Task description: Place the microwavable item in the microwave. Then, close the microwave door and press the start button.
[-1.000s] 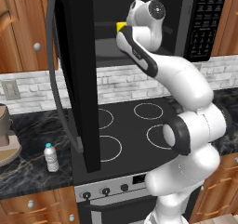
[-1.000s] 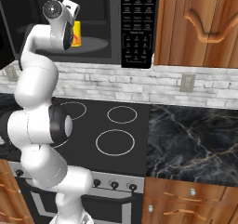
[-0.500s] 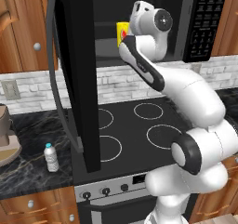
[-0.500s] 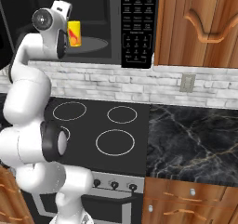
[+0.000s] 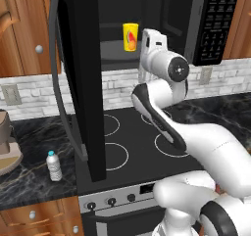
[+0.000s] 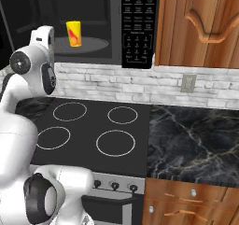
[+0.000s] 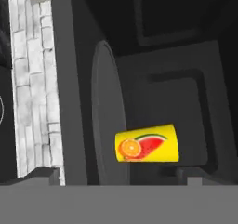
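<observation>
The microwavable item (image 5: 130,36) is a yellow cup with a fruit mark. It stands upright on the round turntable plate (image 6: 93,44) inside the microwave (image 5: 166,5), near the plate's middle. The hand view shows the cup (image 7: 146,143) and plate (image 7: 107,102) rolled sideways. My gripper (image 7: 121,177) is open, drawn back out of the cavity and clear of the cup, with nothing between its fingers. My hand (image 5: 152,46) hangs just below and in front of the cavity mouth. The microwave door (image 5: 86,83) stands swung wide open at the left, with its bar handle (image 5: 61,93) facing outward. The keypad panel (image 6: 137,28) is on the right.
Under the microwave lies a black cooktop (image 6: 88,126) with several burner rings. A small clear water bottle (image 5: 54,165) stands on the dark counter left of the stove, near a brown object (image 5: 7,142). Dark marble counter (image 6: 196,140) and wooden cabinets (image 6: 205,23) are on the right.
My hand has pulled back and dropped away from the cup, out of the cavity. The cup stays standing on the turntable. The door has not moved.
</observation>
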